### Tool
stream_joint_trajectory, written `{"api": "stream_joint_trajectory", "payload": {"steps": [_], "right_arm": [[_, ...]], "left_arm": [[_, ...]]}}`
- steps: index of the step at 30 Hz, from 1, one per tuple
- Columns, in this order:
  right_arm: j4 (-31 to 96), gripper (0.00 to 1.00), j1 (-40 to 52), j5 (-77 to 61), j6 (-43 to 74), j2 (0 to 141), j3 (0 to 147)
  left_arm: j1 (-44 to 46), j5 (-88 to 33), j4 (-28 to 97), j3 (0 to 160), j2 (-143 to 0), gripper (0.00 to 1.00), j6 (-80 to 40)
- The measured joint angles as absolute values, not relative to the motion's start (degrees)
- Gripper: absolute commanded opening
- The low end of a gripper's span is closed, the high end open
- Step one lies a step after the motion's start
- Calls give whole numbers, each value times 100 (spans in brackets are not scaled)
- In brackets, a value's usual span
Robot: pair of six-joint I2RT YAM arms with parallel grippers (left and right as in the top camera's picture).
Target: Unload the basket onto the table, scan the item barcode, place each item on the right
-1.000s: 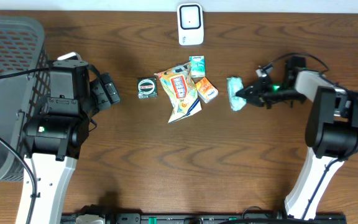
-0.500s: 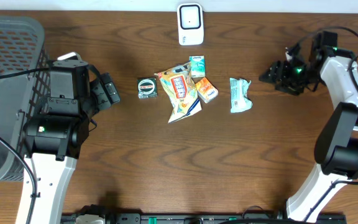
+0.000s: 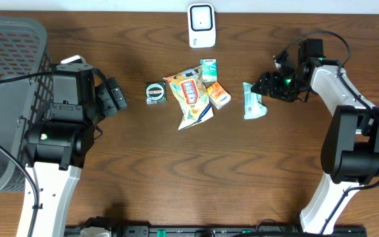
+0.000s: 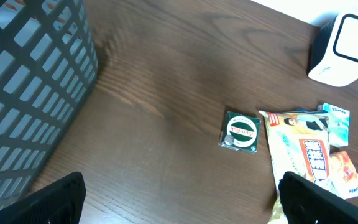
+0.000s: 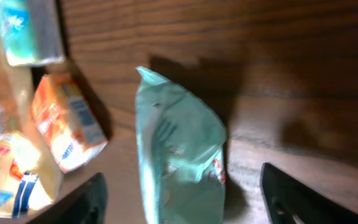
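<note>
The item, a mint-green packet (image 3: 253,102), lies flat on the wooden table to the right of the snack pile. My right gripper (image 3: 264,85) hovers at its upper right edge. In the right wrist view the packet (image 5: 178,149) sits between the two spread fingers (image 5: 294,198) with a gap on each side, so the right gripper (image 5: 185,202) is open and holds nothing. The white barcode scanner (image 3: 201,26) stands at the table's back edge and also shows in the left wrist view (image 4: 344,48). My left gripper (image 3: 114,96) is open and empty over bare table (image 4: 179,200).
A pile of snack packets (image 3: 193,97) lies mid-table, with an orange carton (image 5: 67,121) closest to the item. A small green square pack (image 3: 156,92) sits left of the pile. A grey mesh basket (image 3: 5,99) fills the left edge, beside the left arm.
My right gripper let go of the mint packet, pulled away to the right, then came back left to the packet's edge with its jaws apart. The left arm has not moved.
</note>
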State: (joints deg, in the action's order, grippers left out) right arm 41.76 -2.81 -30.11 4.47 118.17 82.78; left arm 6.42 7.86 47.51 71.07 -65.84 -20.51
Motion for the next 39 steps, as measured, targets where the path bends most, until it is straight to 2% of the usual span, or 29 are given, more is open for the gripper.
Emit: {"api": "stream_joint_trajectory", "payload": {"steps": [8,9,13,16,17,26,33,39], "right_arm": [[3736,70,-261,-3177,563,11893,7872],[3693,66,-248,-3199,569,11893,7854],[3505,39,-154,-3251,565,11893,7730],[3374,8,-91,-3275,589,11900,7651],[3310,1,-78,-3345,604,11900,7640],[3183,1,-132,-4289,720,11946,7784],[3105,1,-119,-5210,1081,11935,8508],[1876,1,84,-5568,1831,11688,8827]], "left_arm": [[642,786,4751,7107,-6584,98,-2051],[642,786,4748,7107,-6584,98,-2051],[642,786,4751,7107,-6584,98,-2051],[642,786,4751,7107,-6584,98,-2051],[642,786,4753,7107,-6584,98,-2051],[642,786,4751,7107,-6584,98,-2051],[642,786,4751,7107,-6584,98,-2051],[642,786,4751,7107,-6584,97,-2051]]}}
